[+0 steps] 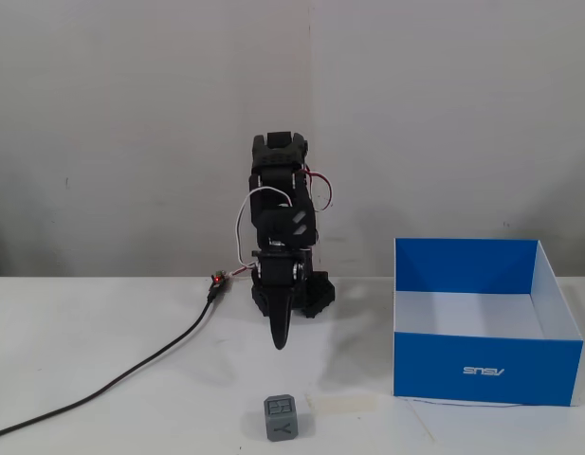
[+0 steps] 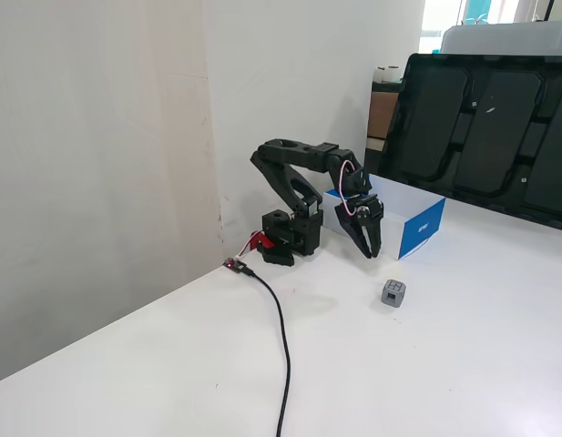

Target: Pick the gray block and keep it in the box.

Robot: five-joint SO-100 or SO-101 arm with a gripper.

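The gray block (image 1: 282,417) (image 2: 393,292) sits on the white table near its front edge in a fixed view, a "Y" on its near face. The blue box (image 1: 484,322) (image 2: 417,221) with white inside stands on the table to its right. My black gripper (image 1: 280,339) (image 2: 371,251) points down above the table, shut with nothing in it. It hangs behind the block and apart from it, left of the box.
A black cable (image 1: 131,377) (image 2: 282,337) runs from a small red-lit board (image 1: 216,281) beside the arm's base across the table. A pale strip of tape (image 1: 343,404) lies right of the block. Dark trays (image 2: 499,137) lean at the back right.
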